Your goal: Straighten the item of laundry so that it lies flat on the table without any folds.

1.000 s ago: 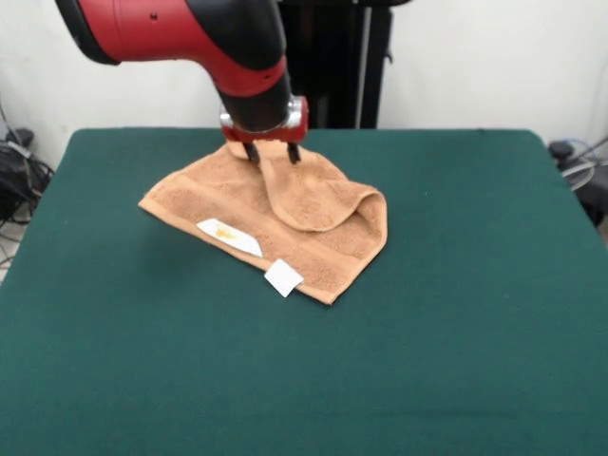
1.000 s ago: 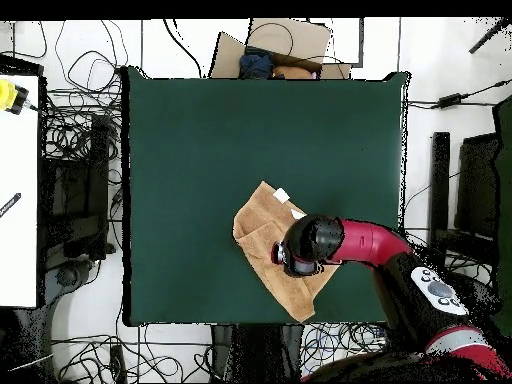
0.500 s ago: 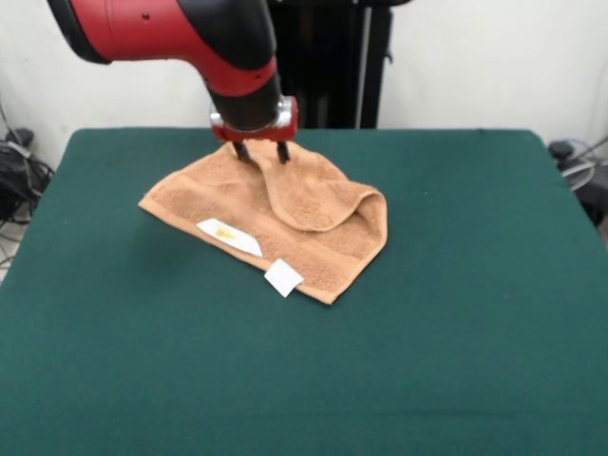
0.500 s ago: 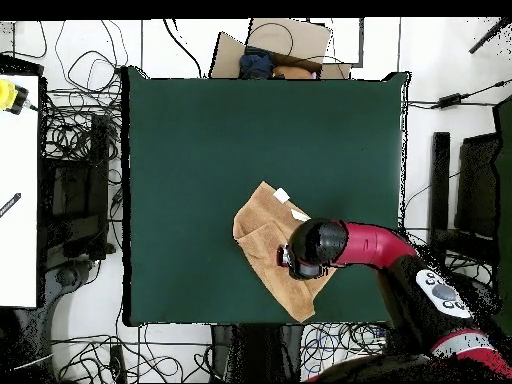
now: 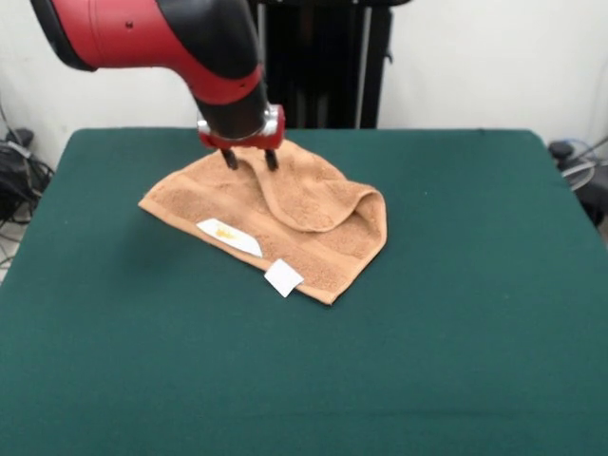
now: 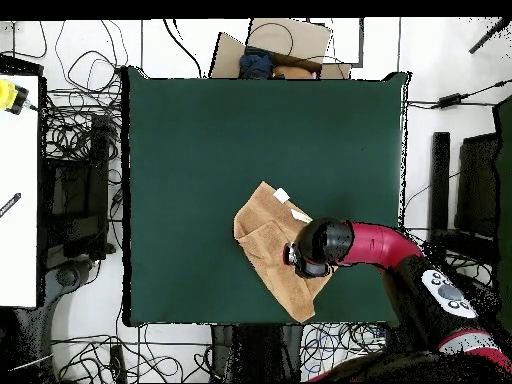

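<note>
Front view: an orange-tan terry towel (image 5: 275, 217) lies on the dark green table (image 5: 456, 313), toward 11 o'clock of the table's centre. One flap (image 5: 318, 195) is doubled over the towel's middle from the 2 o'clock side, so the cloth is not yet flat. Two white tags (image 5: 229, 236) sit on the edge at 6 o'clock, face up, which marks that edge as lying unfolded. The gripper (image 5: 249, 160) hangs from the red and black arm (image 5: 152, 33) at the towel's 12 o'clock edge, its two dark fingers (image 5: 229, 159) standing a little apart with no cloth between them; whether the tips touch the pile is hard to judge from here. That position suits a pinch on the far edge, probably to draw the folded layer back. Overhead view: the towel (image 6: 262, 232) lies toward 5 o'clock of the table (image 6: 200, 140), partly under the arm.
</note>
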### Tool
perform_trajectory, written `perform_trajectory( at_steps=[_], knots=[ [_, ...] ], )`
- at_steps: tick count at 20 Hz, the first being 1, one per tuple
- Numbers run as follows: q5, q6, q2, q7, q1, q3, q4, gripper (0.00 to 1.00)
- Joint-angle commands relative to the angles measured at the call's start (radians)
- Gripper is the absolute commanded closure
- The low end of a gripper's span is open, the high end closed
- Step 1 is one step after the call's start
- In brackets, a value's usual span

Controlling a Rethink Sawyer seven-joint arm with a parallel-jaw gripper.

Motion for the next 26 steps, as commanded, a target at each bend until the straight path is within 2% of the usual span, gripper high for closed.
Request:
perform_trajectory(
  at_steps=[1, 11, 12, 18, 19, 26],
  knots=[
    [-0.052, -0.053, 0.063, -0.163, -0.014, 0.091, -0.065, 0.0],
    [-0.016, -0.109, 0.121, -0.112, -0.07, 0.144, -0.024, 0.0],
    [-0.028, -0.165, 0.082, -0.072, -0.077, 0.148, 0.082, 0.0],
    [0.0, -0.185, 0.104, -0.028, -0.091, 0.156, 0.095, 0.0],
    [0.008, -0.17, 0.1, -0.008, -0.082, 0.144, 0.093, 1.0],
    [0.035, -0.118, 0.092, 0.02, -0.059, 0.115, 0.073, 1.0]
  ],
)
